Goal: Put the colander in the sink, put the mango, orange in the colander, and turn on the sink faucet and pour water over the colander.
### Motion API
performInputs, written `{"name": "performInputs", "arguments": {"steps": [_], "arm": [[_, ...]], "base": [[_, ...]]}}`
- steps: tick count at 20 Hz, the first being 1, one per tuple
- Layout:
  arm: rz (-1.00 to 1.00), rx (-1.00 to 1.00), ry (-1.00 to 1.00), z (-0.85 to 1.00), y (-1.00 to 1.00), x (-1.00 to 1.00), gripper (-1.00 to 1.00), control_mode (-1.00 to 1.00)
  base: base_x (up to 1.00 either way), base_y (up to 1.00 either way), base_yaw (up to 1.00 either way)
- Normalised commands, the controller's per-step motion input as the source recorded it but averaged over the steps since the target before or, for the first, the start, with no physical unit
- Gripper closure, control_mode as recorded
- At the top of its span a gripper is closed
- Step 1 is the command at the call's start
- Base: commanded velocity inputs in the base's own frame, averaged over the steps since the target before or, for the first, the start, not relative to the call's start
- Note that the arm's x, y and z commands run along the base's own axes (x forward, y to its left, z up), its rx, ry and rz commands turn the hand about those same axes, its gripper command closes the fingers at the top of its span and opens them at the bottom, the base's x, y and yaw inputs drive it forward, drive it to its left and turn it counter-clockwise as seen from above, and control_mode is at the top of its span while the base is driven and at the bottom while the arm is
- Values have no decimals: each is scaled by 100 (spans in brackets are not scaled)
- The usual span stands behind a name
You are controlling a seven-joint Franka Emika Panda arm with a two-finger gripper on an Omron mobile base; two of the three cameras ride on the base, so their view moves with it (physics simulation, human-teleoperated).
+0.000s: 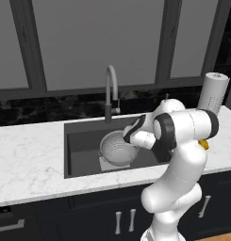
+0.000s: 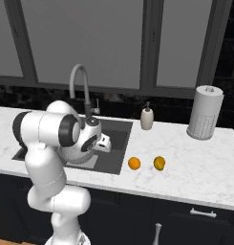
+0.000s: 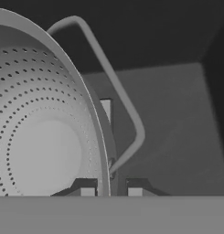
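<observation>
the gripper is pinching the rim of the colander, 1 fingertip sitting inside the bowl and 1 outside, beside its looped wire handle. the colander is hanging tilted inside the sink, over the lighter patch on the basin bottom and in front of the sink faucet. the orange is lying on the marble counter just right of the sink, with the mango near it. the soap dispenser is standing behind them.
</observation>
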Motion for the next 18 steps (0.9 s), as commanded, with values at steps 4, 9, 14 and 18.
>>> {"name": "performInputs", "arguments": {"steps": [4, 9, 14, 18], "arm": [[0, 0, 0, -18, 2, 43, 100, -100], [0, 0, 0, -26, 13, 50, 100, -100], [0, 0, 0, -33, 12, 34, 100, -100], [0, 0, 0, -29, 7, 0, 100, -100]], "base": [[0, 0, 0], [0, 0, 0], [0, 0, 0], [0, 0, 0]]}}
